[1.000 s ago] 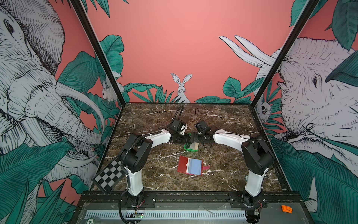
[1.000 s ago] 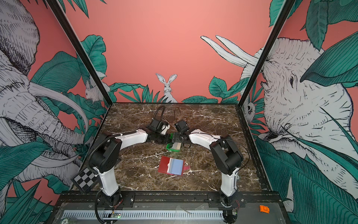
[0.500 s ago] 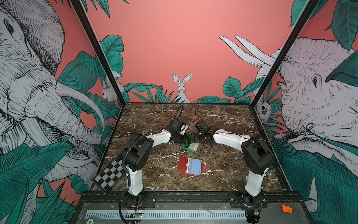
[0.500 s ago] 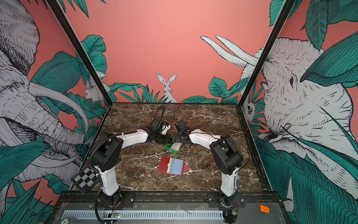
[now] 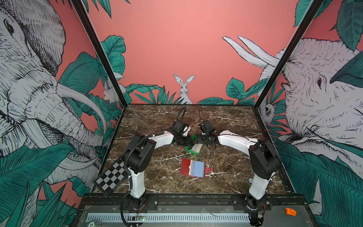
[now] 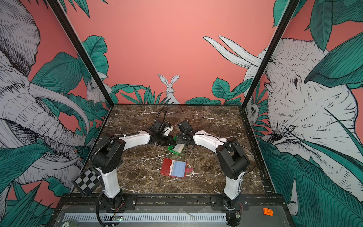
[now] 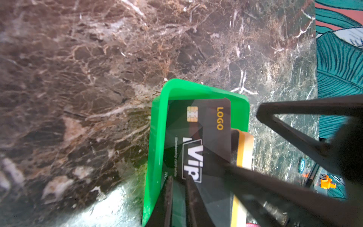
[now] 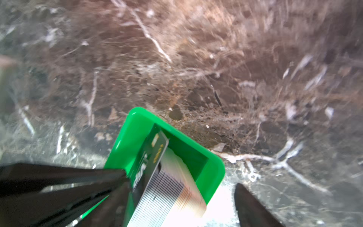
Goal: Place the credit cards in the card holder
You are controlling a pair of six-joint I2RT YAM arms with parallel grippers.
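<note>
The credit cards stand as a stack [image 8: 176,180] in a small green tray [image 5: 189,150] mid-table. A black VIP card [image 7: 200,137] leans away from the pale stack [image 5: 197,147]. My left gripper [image 7: 179,177] reaches into the tray from the left. Its fingers stand a narrow gap apart against that black card's face, with nothing visibly pinched. My right gripper [image 8: 181,184] comes from the right, open, with one finger on each side of the stack. The card holder [image 5: 193,168] lies open nearer the front, red with pale blue and grey pockets, and no gripper touches it.
A checkerboard plate [image 5: 112,176] leans at the front left by the left arm's base. A small orange part [image 5: 290,211] lies on the front rail. Printed walls close in the brown marble table [image 5: 225,176] on three sides.
The right gripper's fingers have come closer together around the card stack. The left gripper's fingers have parted slightly. Both arms stay at the tray.
</note>
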